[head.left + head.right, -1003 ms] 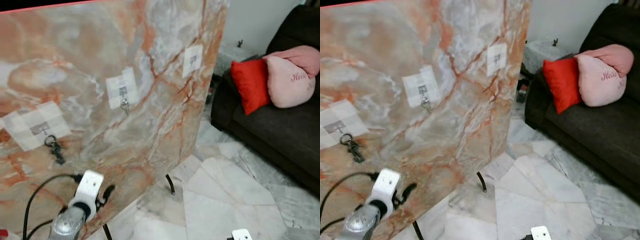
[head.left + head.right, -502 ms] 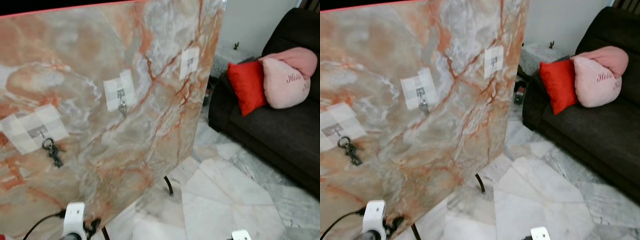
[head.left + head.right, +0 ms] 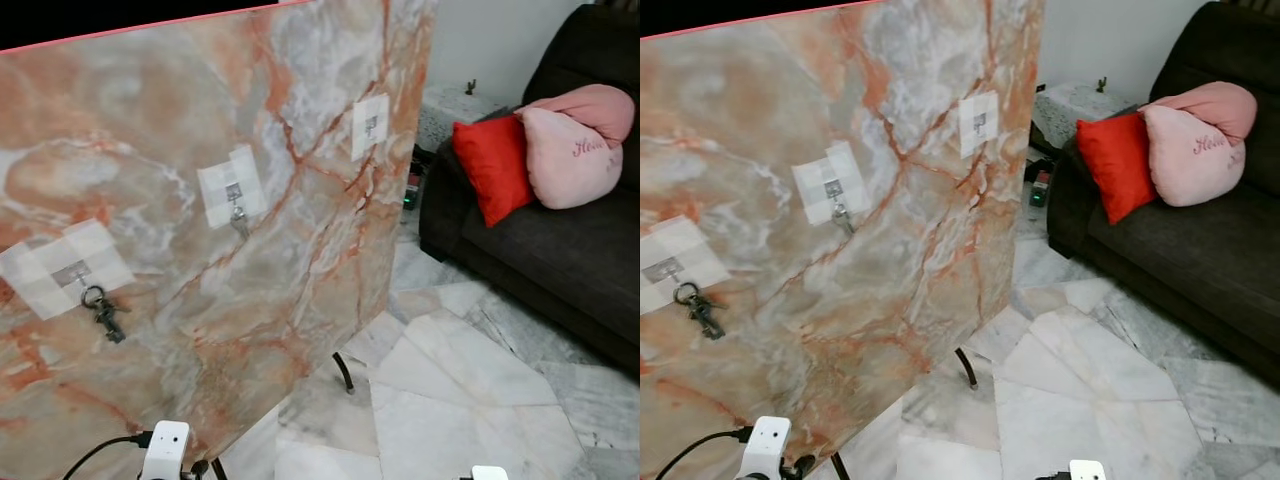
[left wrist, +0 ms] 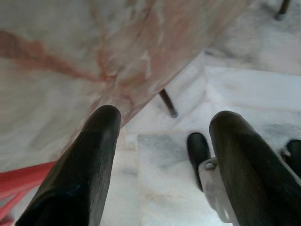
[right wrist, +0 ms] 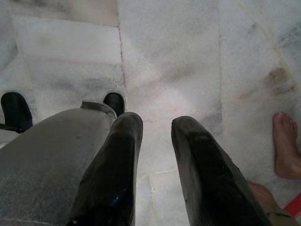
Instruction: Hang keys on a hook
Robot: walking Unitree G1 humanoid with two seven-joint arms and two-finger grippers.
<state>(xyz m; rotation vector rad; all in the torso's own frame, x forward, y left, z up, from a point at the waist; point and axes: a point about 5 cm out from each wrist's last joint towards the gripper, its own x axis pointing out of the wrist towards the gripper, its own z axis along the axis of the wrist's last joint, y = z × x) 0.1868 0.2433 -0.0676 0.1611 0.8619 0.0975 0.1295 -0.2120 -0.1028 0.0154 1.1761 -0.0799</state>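
I read "Hello" on the pink pillow (image 3: 575, 150). My left gripper (image 4: 164, 136) is wide open and holds nothing. My right gripper (image 5: 157, 134) is a little open, empty too. The keys (image 3: 103, 312) hang on the hook (image 3: 80, 275) on the marble board (image 3: 300, 120), far above both.

A large upright panel of marble-patterned stone in orange, grey and white (image 3: 200, 200) occupies the left of the scene, supported on thin black metal legs (image 3: 344, 372). The floor consists of irregular pale grey and white marble slabs (image 3: 450, 390) with darker joints. A dark brown fabric sofa (image 3: 560, 250) stands at the right, against a plain white wall (image 3: 490, 40). A red square cushion (image 3: 490, 170) leans on the sofa, touching a pink rounded cushion with script lettering (image 3: 575, 150). A low surface with a speckled white cover (image 3: 445, 105) sits between panel and sofa. Lighting is even and diffuse.
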